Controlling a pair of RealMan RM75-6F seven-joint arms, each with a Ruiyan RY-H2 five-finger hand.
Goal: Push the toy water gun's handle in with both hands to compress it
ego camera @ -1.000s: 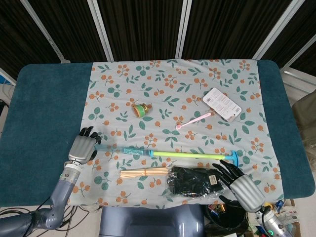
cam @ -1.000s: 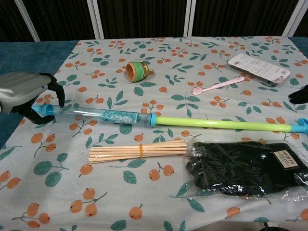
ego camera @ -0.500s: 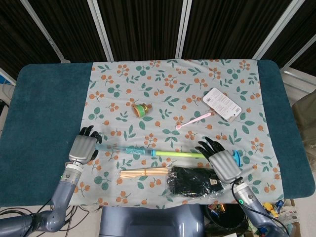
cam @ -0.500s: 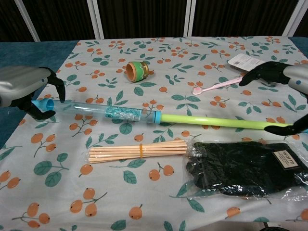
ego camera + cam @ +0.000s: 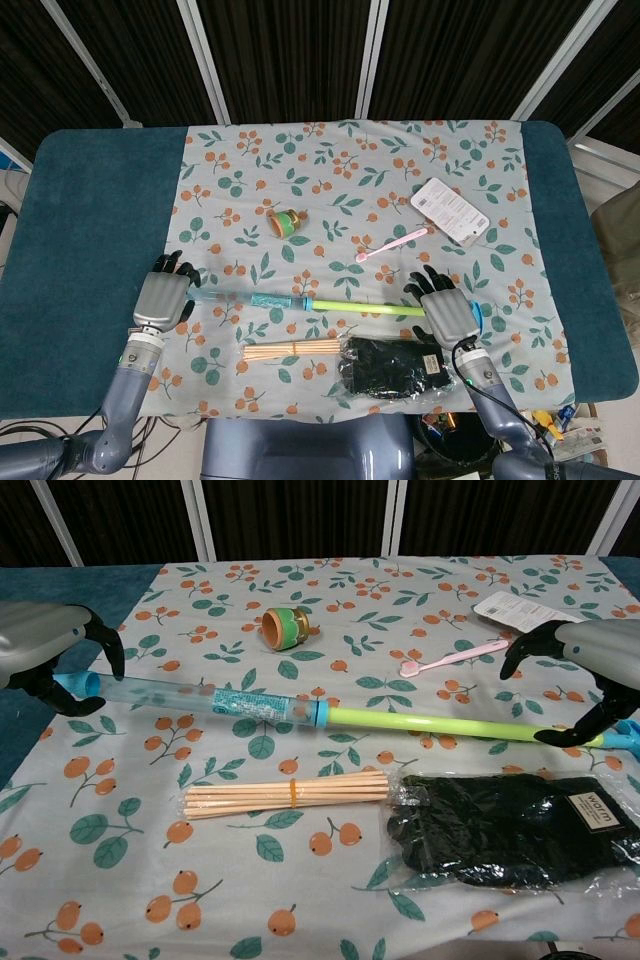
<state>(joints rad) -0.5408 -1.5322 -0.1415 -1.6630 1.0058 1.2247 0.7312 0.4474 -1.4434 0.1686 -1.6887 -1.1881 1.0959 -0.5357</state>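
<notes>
Floral tablecloth point(image 5: 330, 180) over a teal table point(image 5: 90, 220), dark slatted panels behind.

Fingers point(image 5: 108, 645) of the left hand point(image 5: 40, 650): curled in a hook over the blue nozzle end at the left edge of the chest view, thumb under it, closed around the tip. Judged a brace, so that the clear barrel point(image 5: 200, 697) could not slide away under a push from the other end.

Fingers point(image 5: 520, 650) of the right hand point(image 5: 590, 660): arched wide above the green plunger rod point(image 5: 440, 725), thumb tip low against or just beside the rod, not closed on it; true contact not possible to tell. Blue handle point(image 5: 628, 738) just behind that hand, at the right edge. Judged a cupped approach, with the palm not yet squarely behind the handle.

Toy water gun point(image 5: 300, 303): held with its nozzle end lifted off the table, across the lower middle of the head view, nozzle left, handle right, slightly slanted. Much green rod showed outside the barrel, so compression judged far from done.

Just below it, near but apart: a banded bundle of wooden skewers point(image 5: 290, 793) and bagged black gloves point(image 5: 510, 825). Above, well apart: a pink toothbrush point(image 5: 455, 657), a small orange-and-green cup point(image 5: 284, 627) and a white card pack point(image 5: 530, 617).
</notes>
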